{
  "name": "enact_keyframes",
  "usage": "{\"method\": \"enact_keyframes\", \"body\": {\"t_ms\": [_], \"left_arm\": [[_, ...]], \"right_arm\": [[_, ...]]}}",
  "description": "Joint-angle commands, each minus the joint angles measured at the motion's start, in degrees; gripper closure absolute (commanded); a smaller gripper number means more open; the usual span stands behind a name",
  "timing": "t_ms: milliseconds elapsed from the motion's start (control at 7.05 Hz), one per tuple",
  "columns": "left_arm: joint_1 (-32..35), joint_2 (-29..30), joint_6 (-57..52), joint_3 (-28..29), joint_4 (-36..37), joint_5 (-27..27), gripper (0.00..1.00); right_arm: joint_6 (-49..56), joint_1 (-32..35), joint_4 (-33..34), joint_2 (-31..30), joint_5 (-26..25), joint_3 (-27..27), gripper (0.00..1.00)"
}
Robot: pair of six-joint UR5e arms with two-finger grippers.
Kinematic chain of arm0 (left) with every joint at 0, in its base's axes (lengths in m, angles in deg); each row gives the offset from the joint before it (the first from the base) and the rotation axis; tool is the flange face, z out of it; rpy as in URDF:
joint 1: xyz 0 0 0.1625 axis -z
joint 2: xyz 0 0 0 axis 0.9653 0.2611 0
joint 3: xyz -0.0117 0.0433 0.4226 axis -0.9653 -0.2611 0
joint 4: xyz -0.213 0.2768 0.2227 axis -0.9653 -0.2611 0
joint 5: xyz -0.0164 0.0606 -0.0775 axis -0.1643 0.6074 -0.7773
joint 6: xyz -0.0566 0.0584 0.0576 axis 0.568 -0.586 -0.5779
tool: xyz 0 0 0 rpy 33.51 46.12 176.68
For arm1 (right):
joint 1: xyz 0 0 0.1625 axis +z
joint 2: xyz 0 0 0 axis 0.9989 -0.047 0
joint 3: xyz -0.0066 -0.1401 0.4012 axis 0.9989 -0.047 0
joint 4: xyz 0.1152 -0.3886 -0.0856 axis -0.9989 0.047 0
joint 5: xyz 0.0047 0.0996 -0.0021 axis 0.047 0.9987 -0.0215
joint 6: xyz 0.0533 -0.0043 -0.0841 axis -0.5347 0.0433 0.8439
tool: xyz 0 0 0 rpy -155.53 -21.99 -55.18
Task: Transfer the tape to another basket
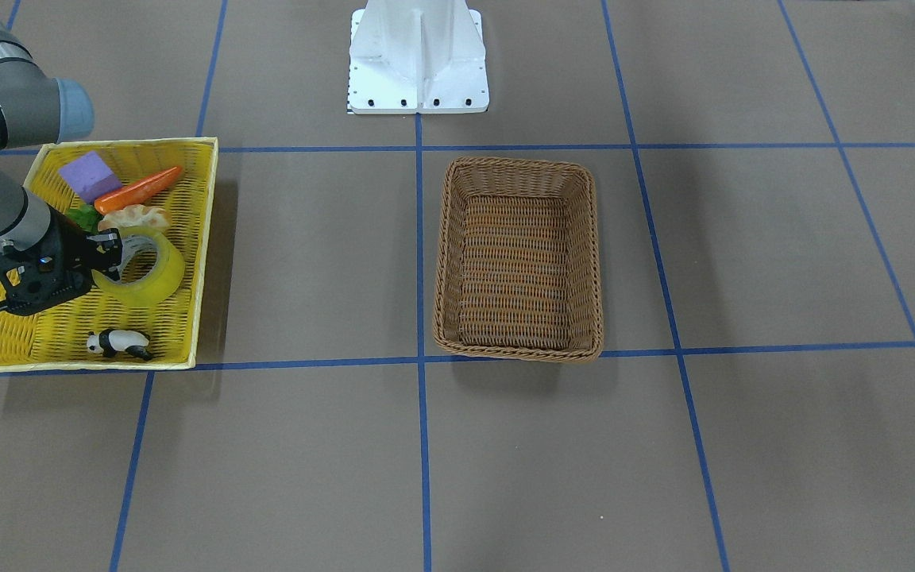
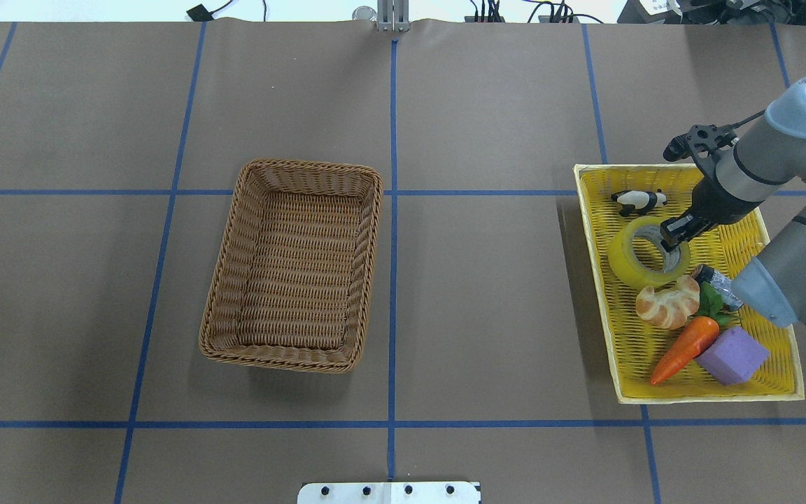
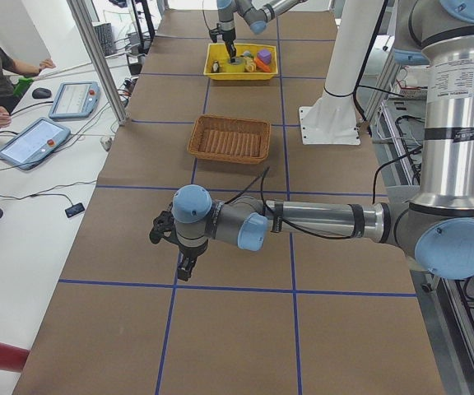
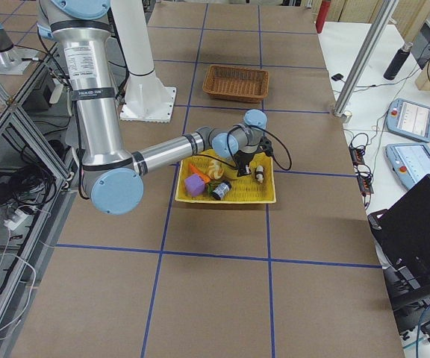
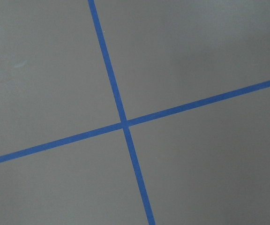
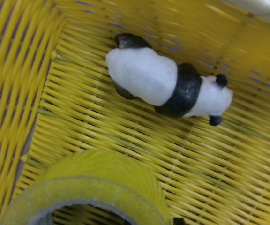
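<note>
Yellow tray (image 2: pixel 711 399), mid-floor: setting right gripper (image 2: pixel 674 236) at wall of tape (image 2: pixel 630 262), clamping unclear; left gripper (image 3: pixel 186 267) empty, whether open or closed likewise unclear; basket (image 2: pixel 231 259) sitting well beyond tray edge.

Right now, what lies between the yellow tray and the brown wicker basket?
Nothing stands there. In the overhead view, only bare table crossed by blue grid lines separates the yellow tray from the brown wicker basket.

I'm counting one tape (image 2: pixel 625 257), one panda (image 2: pixel 639 201), one croissant (image 2: pixel 667 302), one carrot (image 2: pixel 686 340), one purple block (image 2: pixel 732 355), one small can (image 2: pixel 718 281). One yellow tray (image 2: pixel 628 353) and one basket (image 2: pixel 291 266) on my bench (image 2: pixel 487 315).
</note>
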Motion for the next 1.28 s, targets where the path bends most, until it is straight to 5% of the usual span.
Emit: {"method": "enact_keyframes", "body": {"t_ms": [0, 710, 1135], "left_arm": [[-0.1, 0.1, 1.5, -0.4, -0.2, -0.1, 0.02], [-4.2, 0.6, 20.4, -0.8, -13.1, -6.3, 0.02], [-10.7, 4.4, 47.6, -1.1, -28.2, -10.5, 0.02]], "right_arm": [[-7.3, 2.6, 0.1, 0.3, 3.7, 4.5, 1.0], [-37.5, -1.3, -2.5, 8.3, 9.3, 11.2, 1.0], [-57.7, -8.7, -19.5, 9.7, 8.8, 10.5, 1.0]]}}
